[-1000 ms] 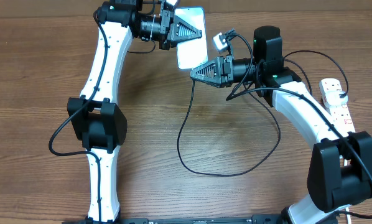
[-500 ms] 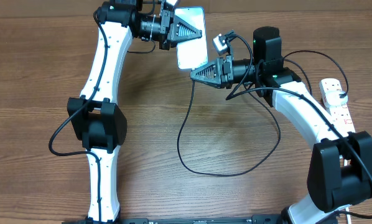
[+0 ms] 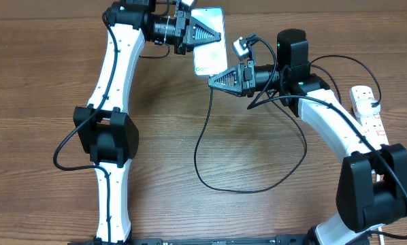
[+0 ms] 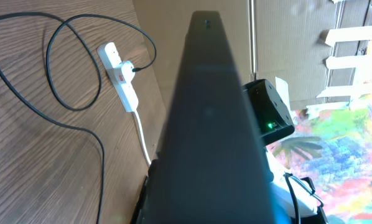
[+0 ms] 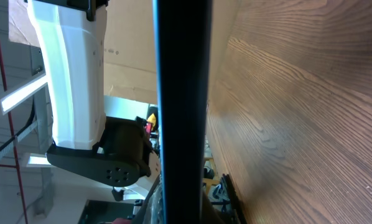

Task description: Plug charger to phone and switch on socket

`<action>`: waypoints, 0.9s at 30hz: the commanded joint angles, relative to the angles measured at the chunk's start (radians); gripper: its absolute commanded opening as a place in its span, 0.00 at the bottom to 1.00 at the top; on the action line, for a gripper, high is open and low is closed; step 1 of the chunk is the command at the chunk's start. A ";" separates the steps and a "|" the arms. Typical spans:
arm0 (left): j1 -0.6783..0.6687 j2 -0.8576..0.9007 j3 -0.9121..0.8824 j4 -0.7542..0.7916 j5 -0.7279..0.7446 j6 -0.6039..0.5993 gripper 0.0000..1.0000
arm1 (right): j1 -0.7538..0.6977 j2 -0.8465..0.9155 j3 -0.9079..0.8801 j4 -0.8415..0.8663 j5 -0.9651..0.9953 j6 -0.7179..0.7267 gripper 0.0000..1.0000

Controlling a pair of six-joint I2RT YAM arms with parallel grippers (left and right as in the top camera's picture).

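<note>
The wooden surface (image 3: 26, 136) shows bare grain across its middle and all along its left side. The left arm (image 3: 115, 82) reaches toward the far edge, and the right arm (image 3: 333, 122) bends in from the right. The white socket (image 3: 368, 112) lies at the right edge with red switches showing. A white plug sits in it, and no lettering on it can be read.

The phone (image 3: 205, 60) is held off the wood near the far edge, its screen lit pale blue. Dark writing by its lower short edge is too small to read. The left tool (image 3: 216, 35) is clamped on the phone's side.

The charger (image 3: 195, 155) loops loosely over the middle of the surface. The right tool (image 3: 214, 79) is clenched on its thin end, just under the phone's lower edge. The plug tip itself is too small to make out.
</note>
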 commanded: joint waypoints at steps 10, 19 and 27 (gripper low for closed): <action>-0.016 -0.013 0.009 -0.136 0.028 0.080 0.04 | 0.000 -0.016 0.016 0.120 0.054 0.109 0.04; -0.016 -0.013 0.009 -0.149 0.027 0.094 0.04 | 0.000 -0.016 0.016 0.119 0.123 0.154 0.04; -0.020 -0.013 0.009 -0.156 0.023 0.106 0.04 | 0.000 -0.016 0.016 0.120 0.176 0.155 0.04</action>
